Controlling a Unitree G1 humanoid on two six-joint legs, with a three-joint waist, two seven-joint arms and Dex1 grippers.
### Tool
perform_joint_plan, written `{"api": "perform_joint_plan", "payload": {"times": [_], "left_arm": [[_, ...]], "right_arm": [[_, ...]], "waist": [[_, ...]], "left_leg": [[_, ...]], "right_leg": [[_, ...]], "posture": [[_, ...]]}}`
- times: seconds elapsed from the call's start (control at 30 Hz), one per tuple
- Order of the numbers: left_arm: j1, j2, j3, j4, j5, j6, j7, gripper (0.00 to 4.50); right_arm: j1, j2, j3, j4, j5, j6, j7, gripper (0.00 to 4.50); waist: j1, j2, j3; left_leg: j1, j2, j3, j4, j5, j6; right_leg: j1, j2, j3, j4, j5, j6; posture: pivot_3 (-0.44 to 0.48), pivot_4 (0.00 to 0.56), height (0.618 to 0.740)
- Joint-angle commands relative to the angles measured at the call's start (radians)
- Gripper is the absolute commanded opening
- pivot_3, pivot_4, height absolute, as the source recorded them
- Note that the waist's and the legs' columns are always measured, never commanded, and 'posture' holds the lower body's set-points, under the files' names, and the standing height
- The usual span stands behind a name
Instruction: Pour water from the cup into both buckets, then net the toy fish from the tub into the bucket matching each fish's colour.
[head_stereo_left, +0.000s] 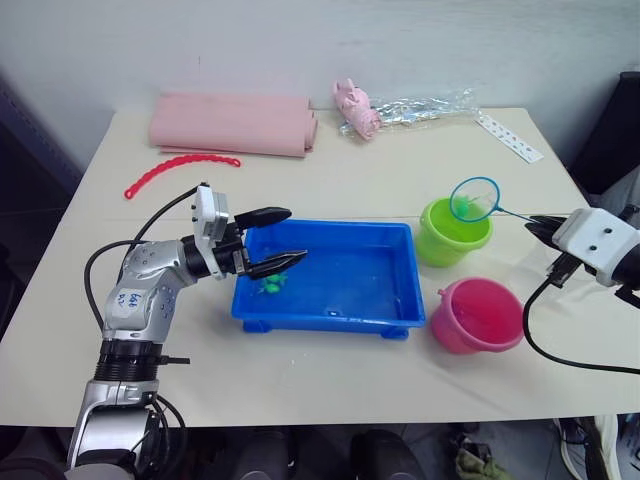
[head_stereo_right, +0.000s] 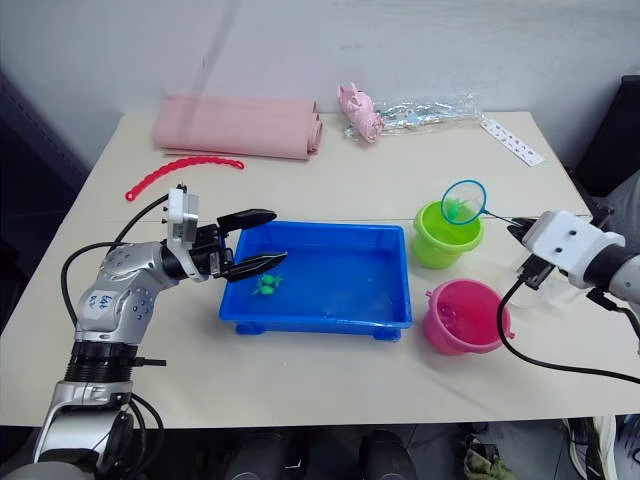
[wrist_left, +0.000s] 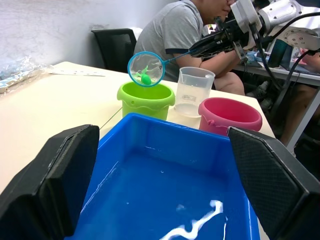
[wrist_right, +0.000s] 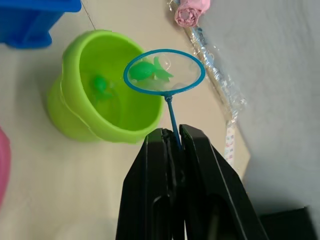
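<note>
While a green fish (wrist_right: 142, 71) is carried in the net (wrist_right: 164, 72) above the green bucket (wrist_right: 100, 97), the stick is pinched tight by the right gripper (wrist_right: 173, 134). One green toy already lies inside that bucket, so sorting is judged partly done. The pouring step looks finished (the cup (wrist_left: 194, 91) stands upright between the buckets). At least one green fish (head_stereo_left: 271, 285) is left in the tub (head_stereo_left: 330, 316), near its left end. The pink bucket (head_stereo_left: 480, 316) sits just right of the tub; something small shows inside it, unclear what. The left gripper (head_stereo_left: 272, 240) is held spread and empty over the tub's left rim. Open tabletop is left in front of the tub.
</note>
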Motion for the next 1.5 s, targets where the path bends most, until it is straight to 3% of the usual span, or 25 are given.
{"api": "perform_joint_plan", "payload": {"times": [0.03, 0.33, 0.77, 1.5], "left_arm": [[0.001, -0.013, 0.001, -0.014, -0.009, -0.012, 0.004, 4.47], [-0.006, -0.034, 0.005, 0.027, 0.004, -0.035, 0.005, 4.47], [-0.008, -0.058, 0.004, 0.069, 0.012, -0.082, 0.003, 4.47], [-0.037, -0.077, 0.003, 0.148, 0.045, -0.190, -0.021, 4.47]], "right_arm": [[-0.015, -0.027, -0.009, 0.015, -0.080, -0.072, -0.077, 0.00], [0.019, -0.107, 0.029, 0.017, -0.340, -0.319, -0.233, 0.00], [0.085, -0.162, 0.046, 0.115, -0.565, -0.523, -0.468, 0.00], [0.073, -0.183, 0.083, 0.137, -0.701, -0.571, -0.658, 0.00]], "waist": [[0.000, 0.000, 0.000], [0.000, 0.000, 0.000], [-0.001, 0.000, 0.000], [-0.002, 0.000, 0.000]], "left_leg": [[0.000, 0.000, 0.000, 0.000, 0.000, 0.000], [0.000, 0.000, 0.000, 0.000, 0.000, 0.000], [0.000, 0.000, 0.000, 0.001, 0.000, 0.000], [0.000, 0.000, 0.000, 0.001, 0.000, 0.000]], "right_leg": [[0.000, 0.000, 0.000, 0.000, 0.000, 0.000], [0.000, 0.000, 0.000, 0.000, 0.000, 0.000], [0.000, 0.000, 0.000, 0.001, 0.000, 0.000], [0.000, 0.000, 0.000, 0.002, 0.000, 0.000]], "posture": [[0.000, 0.150, 0.740], [0.000, 0.150, 0.740], [0.000, 0.150, 0.740], [0.000, 0.150, 0.740]]}}
